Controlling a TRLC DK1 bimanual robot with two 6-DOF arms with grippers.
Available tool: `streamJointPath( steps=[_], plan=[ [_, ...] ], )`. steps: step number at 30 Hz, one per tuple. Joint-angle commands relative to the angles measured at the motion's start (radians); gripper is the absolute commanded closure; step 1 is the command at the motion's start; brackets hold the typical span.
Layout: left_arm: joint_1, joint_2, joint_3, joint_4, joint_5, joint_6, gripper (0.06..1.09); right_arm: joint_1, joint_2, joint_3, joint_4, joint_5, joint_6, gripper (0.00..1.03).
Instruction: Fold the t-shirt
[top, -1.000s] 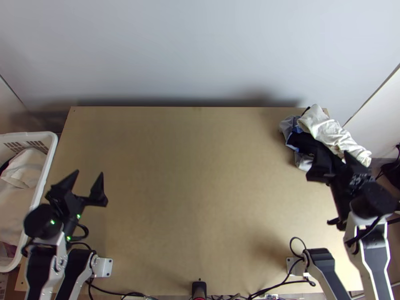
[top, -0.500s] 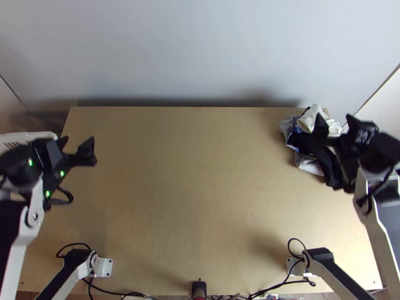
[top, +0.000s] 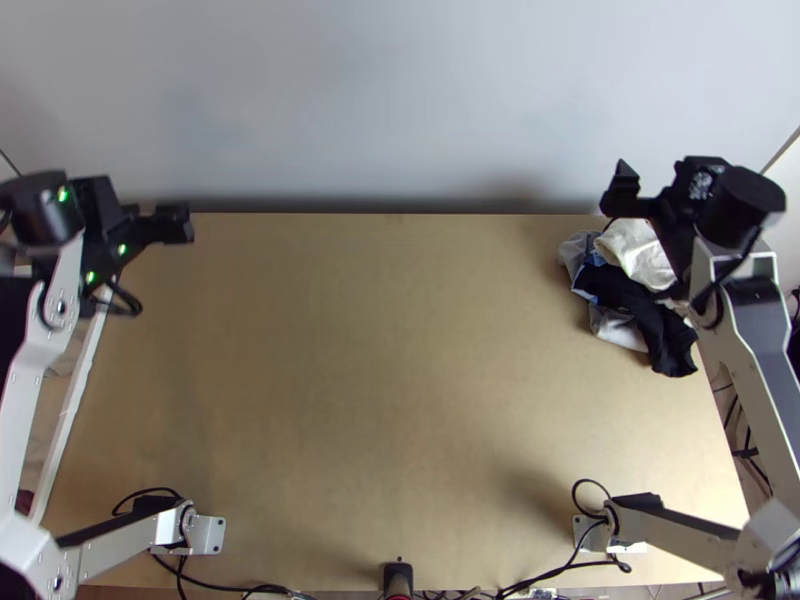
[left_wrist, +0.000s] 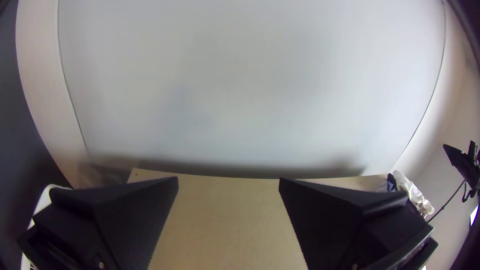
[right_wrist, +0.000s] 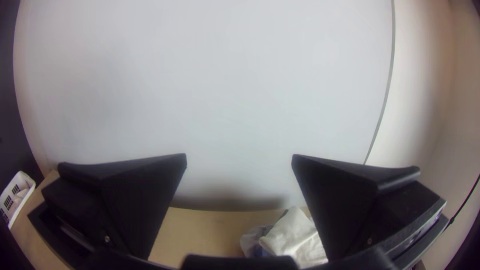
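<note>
Before you is the wooden table (top: 400, 380), a white basket (top: 72, 400) along its left side. Bunched clothes (top: 635, 250) lie at the far right corner; which is the t-shirt, you cannot tell. Your right gripper (top: 656, 178) hangs wide near them, your left gripper (top: 154, 213) wide by the far left corner.

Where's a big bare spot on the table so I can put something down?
The table's whole middle is bare, between the white basket and the clothes pile, and from the far edge to the arms' bases. It's crowded at the far right, with the right gripper by the pile. The left gripper hangs far left.
</note>
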Motion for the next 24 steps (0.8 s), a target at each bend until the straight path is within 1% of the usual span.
streamJointPath(
  steps=[1, 7, 12, 17, 22, 24],
  plan=[
    [-0.017, 0.173, 0.171, -0.02, -0.004, -0.014, 0.1, -0.011, 0.124, 0.068, 0.012, -0.001, 0.003, 0.05],
    [-0.014, 0.267, 0.203, -0.001, -0.029, -0.017, 0.1, -0.006, 0.146, 0.071, 0.008, 0.001, 0.006, 0.05],
    [0.012, 0.278, 0.203, 0.017, -0.029, -0.036, 0.1, 0.0, 0.126, 0.064, -0.018, 0.006, 0.002, 0.05],
    [0.101, 0.281, 0.191, 0.023, -0.027, -0.143, 0.1, 0.0, 0.106, 0.038, -0.02, 0.004, -0.003, 0.05],
    [0.208, 0.296, 0.143, 0.025, -0.027, -0.122, 0.1, 0.018, 0.086, -0.011, -0.029, 0.004, -0.001, 0.05],
    [0.267, 0.299, 0.099, 0.056, -0.029, -0.102, 0.1, 0.025, 0.078, -0.03, -0.028, 0.004, -0.001, 0.05]
  ],
)
